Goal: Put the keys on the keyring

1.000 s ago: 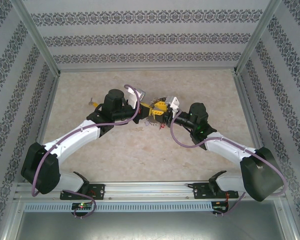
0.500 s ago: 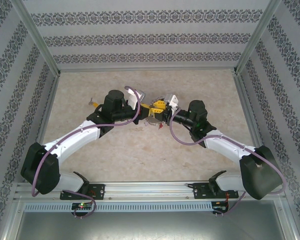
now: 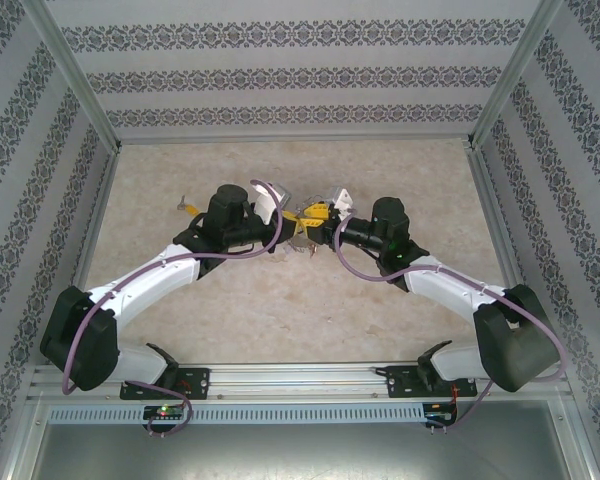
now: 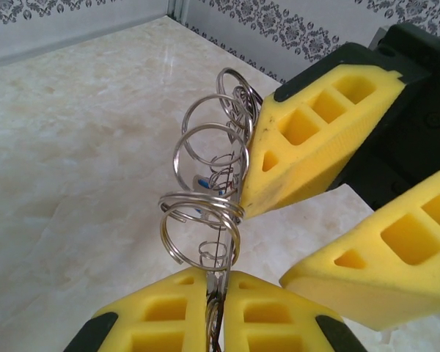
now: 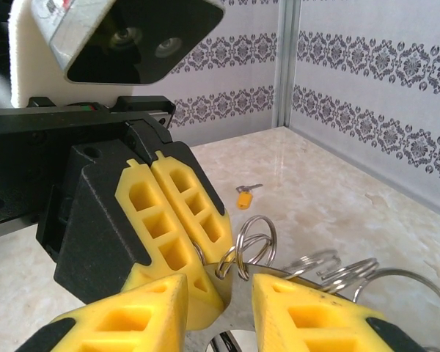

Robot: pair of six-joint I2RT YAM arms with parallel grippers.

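In the top view the right arm has barely moved since a second ago. Its right pincer (image 3: 314, 215) still sits close to the left pincer (image 3: 292, 220), and less of its yellow padding shows. The left arm has barely moved. The loose key (image 3: 187, 207) with a yellow head lies where it did, at centre left on the surface (image 3: 280, 310), well apart from both pincers.

The keyring (image 4: 221, 246) is at the middle of the top view, between the two pincers and raised off the surface. The left pincer is clamped tight on it: in the left wrist view the thin grey wire runs up from between the two pressed pads at the bottom edge. Several split rings (image 4: 205, 158) stack above it.

The right pincer's jaws stand partly apart, and in that view bare surface shows through the gap at their tips. Its upper finger (image 4: 308, 139) touches the split rings from the right.

In the top view the keyring is a small, blurred tangle partly covered by both pincers, so its tags and keys cannot be counted. The right side of the rings shows beside the upper finger. In the right wrist view a grey shiny patch low between that pincer's pads is cut off by the frame edge and cannot be identified.
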